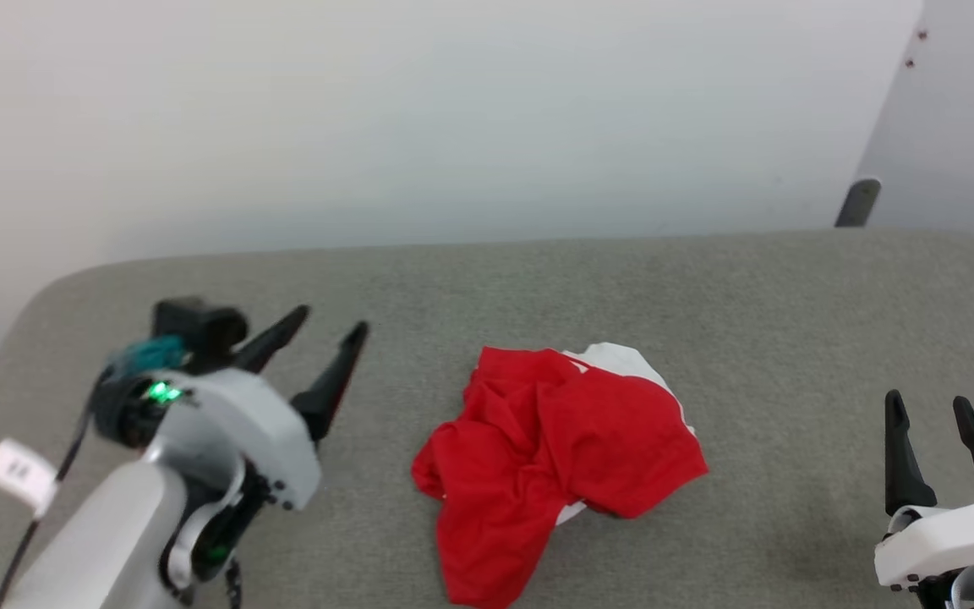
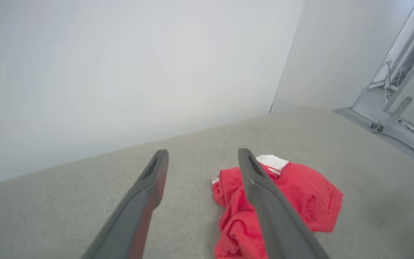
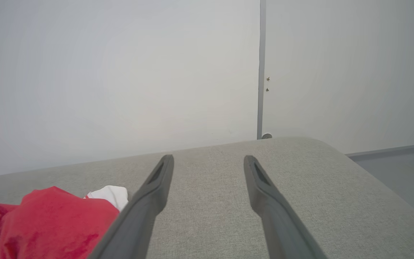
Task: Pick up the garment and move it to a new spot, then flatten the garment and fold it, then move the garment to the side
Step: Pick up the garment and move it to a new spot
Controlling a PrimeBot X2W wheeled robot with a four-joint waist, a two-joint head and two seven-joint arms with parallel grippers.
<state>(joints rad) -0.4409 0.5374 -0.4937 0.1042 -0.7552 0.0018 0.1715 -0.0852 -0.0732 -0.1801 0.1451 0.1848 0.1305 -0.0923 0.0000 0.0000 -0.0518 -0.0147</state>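
While the garment sits as a crumpled heap on the grey table, I judge the task at its very start: no pick-up, no flattening, no fold, no move aside.

Head view: the heap lies at 6 o'clock from table centre. Red cloth is bunched, with a white patch poking out at its 1 o'clock. No print is readable. Left gripper is at the heap's 10 o'clock, near it but apart, jaws spread, nothing between them. Right gripper is at the heap's 3 o'clock, well apart, jaws spread, pointing to 12, empty.

Left wrist view: left gripper has its jaws apart, with bare table between the tips. Garment lies at 4 o'clock from the tips. The finger at the view's right crosses in front of it, but I see no contact.

Right wrist view: right gripper has its jaws apart over bare table. Garment sits at 8 o'clock, past the finger at the view's left, untouched.

Left to do, as I read it: everything. First step is a grasp on the heap, and the left arm looks better placed for it. The cloth is soft and wadded, so layers will likely lift together. Flattening probably needs both grippers on separate edges.
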